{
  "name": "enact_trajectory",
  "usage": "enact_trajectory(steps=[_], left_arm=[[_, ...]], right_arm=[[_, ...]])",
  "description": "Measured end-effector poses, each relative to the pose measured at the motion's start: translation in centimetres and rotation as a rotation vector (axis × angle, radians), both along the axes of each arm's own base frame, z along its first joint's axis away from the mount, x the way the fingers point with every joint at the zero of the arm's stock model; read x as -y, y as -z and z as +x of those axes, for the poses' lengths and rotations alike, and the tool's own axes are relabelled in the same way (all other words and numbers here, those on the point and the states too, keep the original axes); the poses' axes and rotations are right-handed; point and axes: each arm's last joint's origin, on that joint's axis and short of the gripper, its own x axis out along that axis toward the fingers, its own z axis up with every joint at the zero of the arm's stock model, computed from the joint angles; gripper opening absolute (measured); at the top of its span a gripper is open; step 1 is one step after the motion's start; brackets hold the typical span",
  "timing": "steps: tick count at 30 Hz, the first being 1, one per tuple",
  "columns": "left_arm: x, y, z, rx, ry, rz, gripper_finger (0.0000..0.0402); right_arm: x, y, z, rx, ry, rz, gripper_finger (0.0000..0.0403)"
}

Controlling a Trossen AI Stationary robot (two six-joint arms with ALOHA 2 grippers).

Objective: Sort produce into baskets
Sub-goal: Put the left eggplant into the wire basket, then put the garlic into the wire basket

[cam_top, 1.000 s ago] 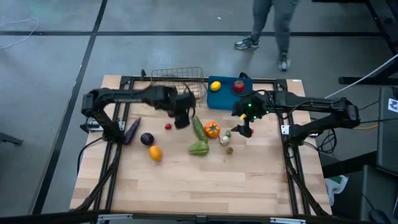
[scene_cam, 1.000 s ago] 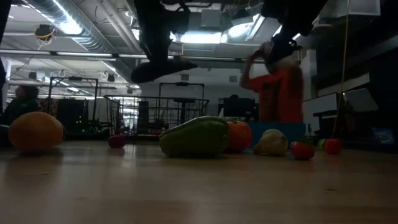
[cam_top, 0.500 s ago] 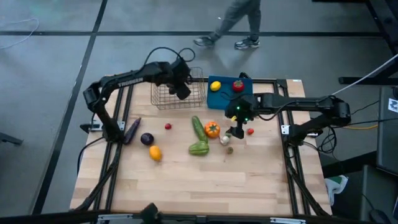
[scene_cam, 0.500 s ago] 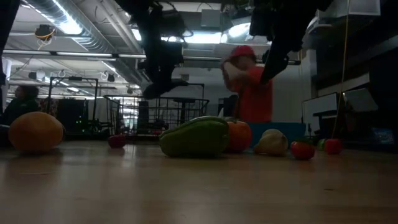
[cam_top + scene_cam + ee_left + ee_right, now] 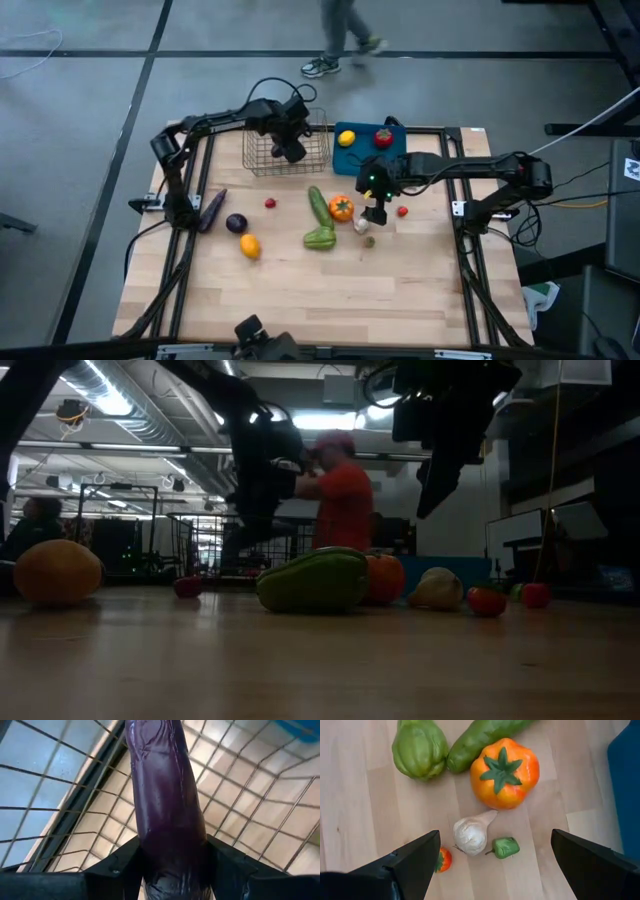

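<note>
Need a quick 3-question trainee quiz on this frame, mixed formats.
1. True or false: the left gripper holds a long purple eggplant over the wire-mesh basket.
2. What lies on the flat blue board? A) yellow lemon and red tomato B) white garlic C) nothing
3. Fill in: the open right gripper hovers above the white ____ bulb.

Key: 1 true; 2 A; 3 garlic.

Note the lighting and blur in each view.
Low view: backlit by ceiling lights, arms silhouetted, person blurred. High view: even light, walker's legs smeared. Left wrist: eggplant glossy and near. Right wrist: garlic sharp, evenly lit.
</note>
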Motion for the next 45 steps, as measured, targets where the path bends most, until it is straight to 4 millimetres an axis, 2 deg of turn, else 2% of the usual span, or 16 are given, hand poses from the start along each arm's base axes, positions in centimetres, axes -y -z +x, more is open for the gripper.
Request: enact_trajectory(steps=[4,9,17,28,35,40,45], left_arm=[[-0.1,0.6,0.2,-0.018,0.008,-0.008,0.0180],[-0.1,0.7,0.2,-0.008,-0.031,-0.011,0.0180],[-0.1,0.7,0.1,-0.032,0.003,-0.016,0.0182],[0.2,0.8,-0.2,-0.066,0.013,-0.041,0.0280],[0.2,0.8,-0.2,-0.065,0.014,-0.042,0.0282],[0.2,0.8,-0.2,-0.066,0.019,-0.041,0.0281],[0.2,0.8,-0.2,-0.065,0.017,-0.042,0.0280]], right_arm=[[0.0,0.0,0.0,0.001,0.003,-0.004,0.0376],[0.0,0.0,0.0,-0.002,0.008,-0.008,0.0376],[0.0,0.0,0.0,-0.011,0.073,0.034,0.0376],[-0.2,0.3,-0.1,-0.016,0.051,0.084,0.0376],[-2.7,2.7,-0.8,-0.091,0.012,0.034,0.0376],[-4.8,4.0,-0.7,-0.041,0.014,-0.087,0.0376],[-5.6,5.0,-0.2,-0.009,0.030,-0.204,0.0376]])
